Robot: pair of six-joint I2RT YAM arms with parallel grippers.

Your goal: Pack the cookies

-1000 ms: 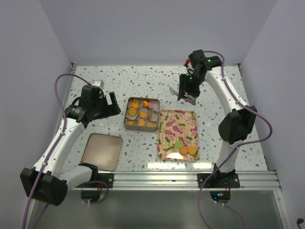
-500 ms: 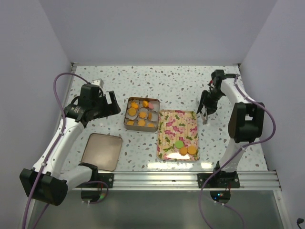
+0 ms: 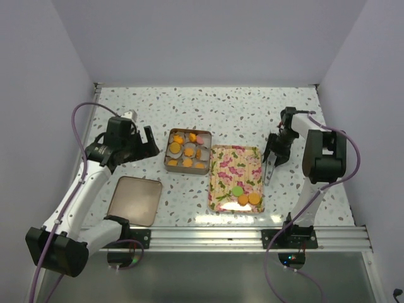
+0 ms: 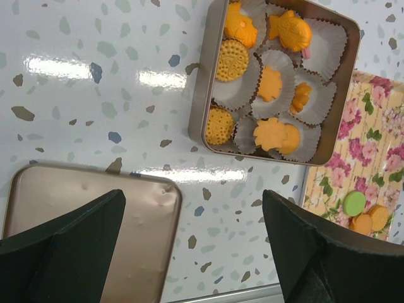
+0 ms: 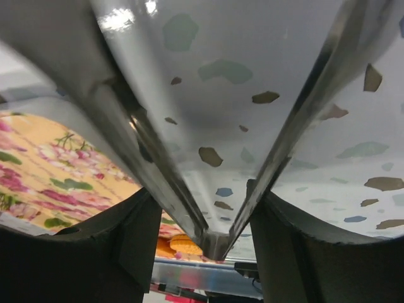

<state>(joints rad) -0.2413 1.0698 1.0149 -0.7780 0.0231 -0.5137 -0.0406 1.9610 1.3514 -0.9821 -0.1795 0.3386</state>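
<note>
cookies [image 4: 231, 60]: mostly orange, set in paper cups [image 4: 328, 44] inside the open tin [image 4: 201, 113] on the table [image 3: 240, 113]; one green and a few orange lie at the near end of the floral tray [image 3: 235, 165]. left hand [image 4: 192, 202]: spread wide, empty, left of the tin. right hand [image 3: 271, 161]: partly closed around metal tongs [image 5: 212, 243], just beside the tray's right rim.

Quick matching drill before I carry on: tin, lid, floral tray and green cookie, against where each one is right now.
Things:
1. tin
2. lid
3. floral tray
4. green cookie

Places:
A. at the tray's near end
B. near left, lying flat
C. centre, filled with paper cups
D. just right of the tin

Pairs: 1-C, 2-B, 3-D, 4-A
</note>
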